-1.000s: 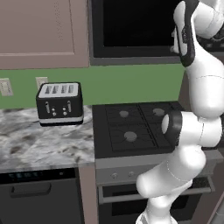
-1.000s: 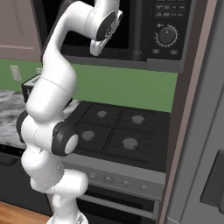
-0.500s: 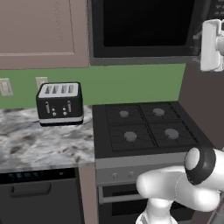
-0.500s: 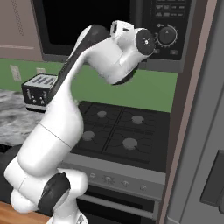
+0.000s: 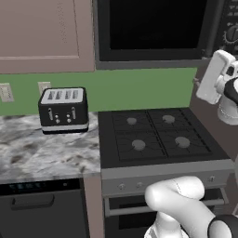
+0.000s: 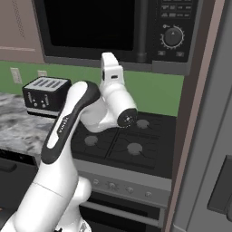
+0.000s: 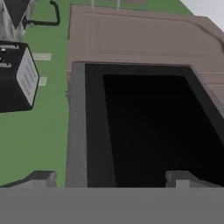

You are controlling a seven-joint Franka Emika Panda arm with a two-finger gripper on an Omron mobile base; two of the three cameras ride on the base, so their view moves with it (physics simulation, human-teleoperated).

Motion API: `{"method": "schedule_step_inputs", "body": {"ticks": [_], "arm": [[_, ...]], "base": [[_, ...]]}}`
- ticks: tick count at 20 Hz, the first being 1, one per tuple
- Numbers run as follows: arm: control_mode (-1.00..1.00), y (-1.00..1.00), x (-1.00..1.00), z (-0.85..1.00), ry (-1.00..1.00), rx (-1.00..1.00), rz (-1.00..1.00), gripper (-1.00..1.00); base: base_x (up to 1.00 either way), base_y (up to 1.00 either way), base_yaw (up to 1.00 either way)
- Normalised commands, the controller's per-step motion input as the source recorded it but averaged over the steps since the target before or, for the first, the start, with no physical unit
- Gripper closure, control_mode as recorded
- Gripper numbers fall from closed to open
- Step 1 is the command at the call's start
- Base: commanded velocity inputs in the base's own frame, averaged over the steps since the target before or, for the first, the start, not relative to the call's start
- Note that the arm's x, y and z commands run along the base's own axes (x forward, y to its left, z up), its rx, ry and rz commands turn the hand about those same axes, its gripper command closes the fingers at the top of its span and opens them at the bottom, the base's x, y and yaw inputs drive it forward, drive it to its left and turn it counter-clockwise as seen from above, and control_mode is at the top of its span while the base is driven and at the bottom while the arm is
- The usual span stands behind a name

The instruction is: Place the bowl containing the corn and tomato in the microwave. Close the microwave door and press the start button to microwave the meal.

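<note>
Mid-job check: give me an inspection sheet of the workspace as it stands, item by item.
Surface: marble counter left of a black four-burner stove.
Job's things: microwave sits above the stove, microwave door shut, bar handle and control strip with dial on its right; bowl, corn and tomato nothing seen.
Clutter: black toaster on the counter against the green wall.
Grippers: gripper open, nothing between the fingertips, pointing at the door's black glass.
Cables: nothing seen.
Surroundings: wall outlets beside the toaster, brown cabinet left of the microwave, oven front below the stove.
</note>
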Motion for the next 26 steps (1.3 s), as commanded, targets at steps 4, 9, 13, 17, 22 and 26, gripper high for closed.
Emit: {"method": "schedule_step_inputs", "body": {"ticks": [4,9,13,17,22,26], "arm": [[-1.0,-0.64,0.0,0.01,0.0,0.07,-0.04,-1.0],[-1.0,-0.77,0.0,0.15,0.0,0.09,0.0,-1.0],[-1.0,-0.65,0.0,0.23,0.04,0.06,0.0,-1.0],[-1.0,-0.45,0.0,0.19,0.06,0.01,0.0,-1.0],[-1.0,-0.3,0.0,0.19,0.09,0.0,-0.03,-1.0],[-1.0,-0.13,0.0,0.21,0.13,0.0,-0.06,1.0]], "base": [[0.0,0.0,0.0],[0.0,0.0,0.0],[0.0,0.0,0.0],[0.0,0.0,0.0],[0.0,0.0,0.0],[0.0,0.0,0.0]]}}
